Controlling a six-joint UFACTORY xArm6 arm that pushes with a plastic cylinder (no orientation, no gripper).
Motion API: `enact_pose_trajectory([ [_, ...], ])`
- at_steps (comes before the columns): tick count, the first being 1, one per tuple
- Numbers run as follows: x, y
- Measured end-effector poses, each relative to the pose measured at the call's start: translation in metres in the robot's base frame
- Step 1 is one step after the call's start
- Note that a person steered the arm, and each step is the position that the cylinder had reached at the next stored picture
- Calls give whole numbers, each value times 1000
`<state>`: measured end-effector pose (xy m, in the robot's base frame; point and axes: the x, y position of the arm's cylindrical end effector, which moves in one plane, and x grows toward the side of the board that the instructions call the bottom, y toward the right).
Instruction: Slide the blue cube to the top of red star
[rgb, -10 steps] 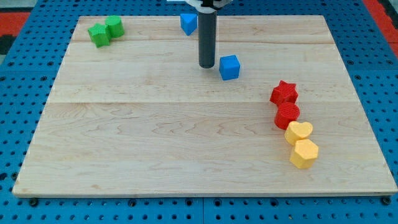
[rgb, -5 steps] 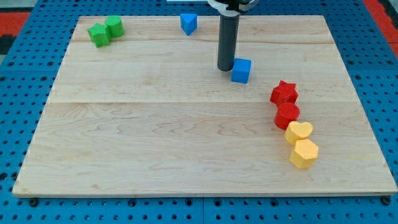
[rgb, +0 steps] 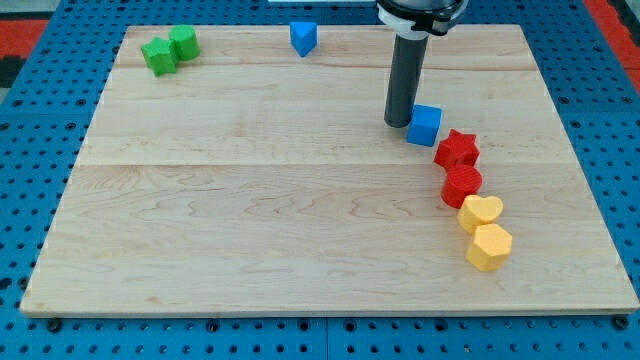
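Observation:
The blue cube (rgb: 425, 125) sits right of the board's middle, just up and left of the red star (rgb: 457, 149), with its lower right corner about touching the star. My tip (rgb: 399, 122) stands against the cube's left side. The rod rises from there to the view's top edge.
A red round block (rgb: 462, 185) lies below the star, then a yellow heart (rgb: 481, 212) and a yellow hexagon (rgb: 489, 246). A second blue block (rgb: 303, 38) lies near the top edge. Two green blocks (rgb: 168, 49) lie at the top left. The wooden board (rgb: 250, 220) sits on a blue pegboard.
My tip has moved right and a little down, pushing the blue cube from the board's upper middle to just beside the red star. The other blocks have not moved.

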<state>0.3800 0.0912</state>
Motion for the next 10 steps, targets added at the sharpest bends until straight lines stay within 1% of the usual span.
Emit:
enact_pose_trajectory([
  [2,5,0],
  [4,21,-5],
  [6,22,-3],
  [7,22,11],
  [10,12,19],
])
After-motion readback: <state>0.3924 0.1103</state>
